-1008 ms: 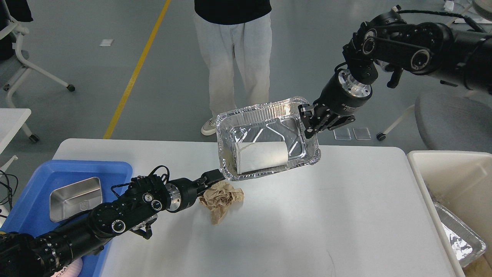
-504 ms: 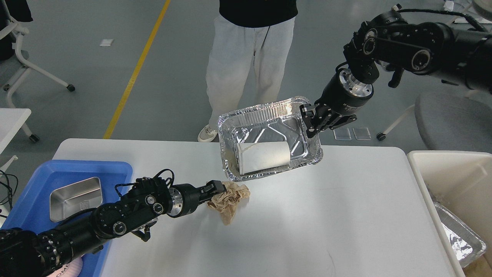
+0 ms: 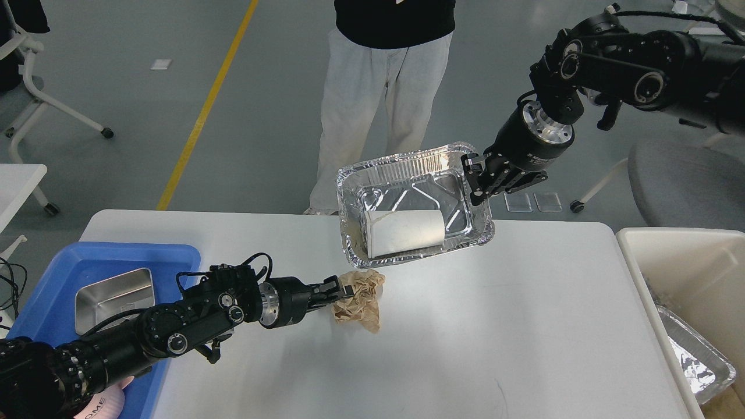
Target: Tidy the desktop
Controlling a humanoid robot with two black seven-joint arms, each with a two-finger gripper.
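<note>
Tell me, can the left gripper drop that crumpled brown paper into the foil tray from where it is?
No: the left gripper holds the crumpled brown paper just below the foil tray, which is open-topped.

Paper cup point(image 3: 404, 233) inside foil tray point(image 3: 355, 180)

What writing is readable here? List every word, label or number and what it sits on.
"OME": end of a cut-off word on the pale pink thing at the bottom left edge.
White print on the right arm's black wrist: too small to read.
Nothing readable on the foil tray, brown paper or desktop.
</note>
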